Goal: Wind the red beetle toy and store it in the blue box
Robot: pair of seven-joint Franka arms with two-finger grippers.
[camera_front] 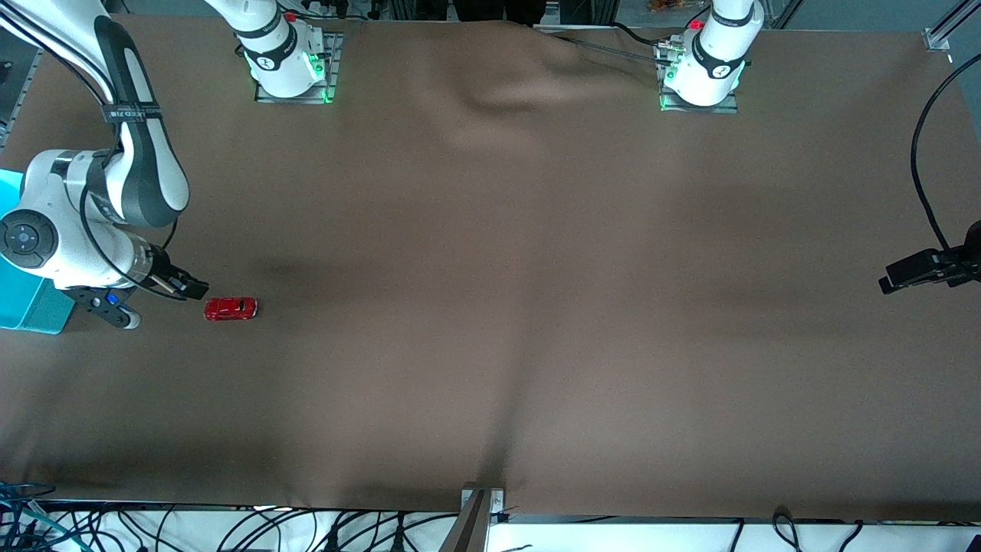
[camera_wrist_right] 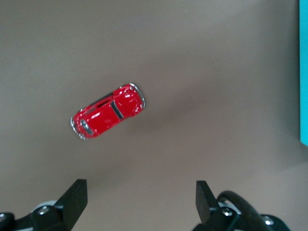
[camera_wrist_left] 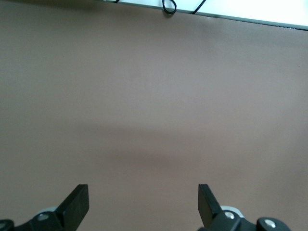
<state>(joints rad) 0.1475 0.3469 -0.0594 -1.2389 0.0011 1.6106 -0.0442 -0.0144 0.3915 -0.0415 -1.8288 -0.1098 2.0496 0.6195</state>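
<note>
The red beetle toy [camera_front: 230, 308] stands on its wheels on the brown cloth near the right arm's end of the table. It also shows in the right wrist view [camera_wrist_right: 108, 111], clear of the fingers. My right gripper [camera_front: 162, 303] hangs well above the table between the toy and the blue box [camera_front: 27, 305], open and empty [camera_wrist_right: 140, 199]. The arm hides most of the box; one turquoise wall shows in the right wrist view [camera_wrist_right: 304, 72]. My left gripper [camera_front: 912, 272] waits over the left arm's end of the table, open and empty [camera_wrist_left: 143, 202], with only bare cloth below it.
The brown cloth [camera_front: 490, 307] covers the whole table and has a few soft folds near the robot bases. A black cable [camera_front: 920, 169] loops above the left arm's end. Loose cables hang along the table edge nearest the front camera.
</note>
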